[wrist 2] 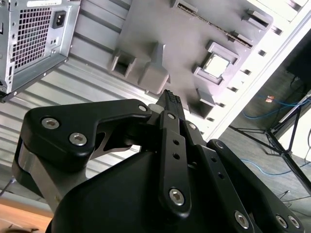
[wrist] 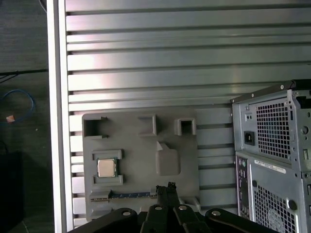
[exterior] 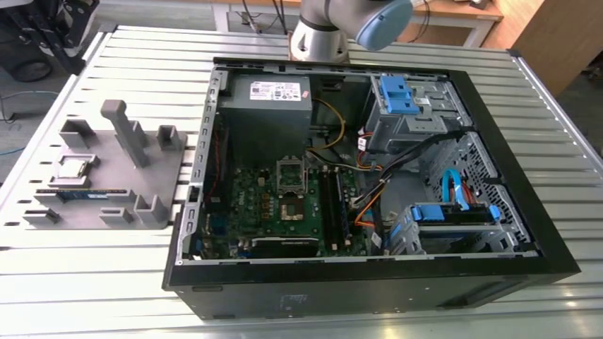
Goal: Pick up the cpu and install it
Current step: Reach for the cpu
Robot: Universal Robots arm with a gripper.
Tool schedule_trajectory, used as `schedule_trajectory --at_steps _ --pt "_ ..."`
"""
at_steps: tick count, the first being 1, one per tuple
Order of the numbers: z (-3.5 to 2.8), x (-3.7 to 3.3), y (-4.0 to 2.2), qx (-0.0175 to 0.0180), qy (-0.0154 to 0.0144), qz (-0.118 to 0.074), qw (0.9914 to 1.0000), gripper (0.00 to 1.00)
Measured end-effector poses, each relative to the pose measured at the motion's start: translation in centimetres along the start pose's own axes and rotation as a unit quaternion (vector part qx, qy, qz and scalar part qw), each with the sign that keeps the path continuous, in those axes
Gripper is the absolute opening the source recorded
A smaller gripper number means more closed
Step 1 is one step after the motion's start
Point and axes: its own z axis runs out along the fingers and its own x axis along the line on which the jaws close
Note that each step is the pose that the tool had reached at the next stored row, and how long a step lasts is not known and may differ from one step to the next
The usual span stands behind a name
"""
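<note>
The cpu, a small square chip with a shiny silver-grey top and a thin pale rim, lies flat inside a raised frame on the grey holder, probably so it stays put for a clean pickup. It sits apart from the fingers, off to one side of their tips and untouched. The fingers look pressed together and empty, poised above the holder on the bench.

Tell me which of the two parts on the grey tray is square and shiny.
The cpu, seated in its small frame on the grey tray. The other part, the memory stick, is long, narrow and green-blue.
</note>
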Motion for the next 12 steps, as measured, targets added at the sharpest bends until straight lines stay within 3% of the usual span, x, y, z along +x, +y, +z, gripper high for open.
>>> schedule_trajectory --at_steps 12 --pt "0.01 0.36 -0.03 -0.0001 0.0000 0.000 1.00000 0.11"
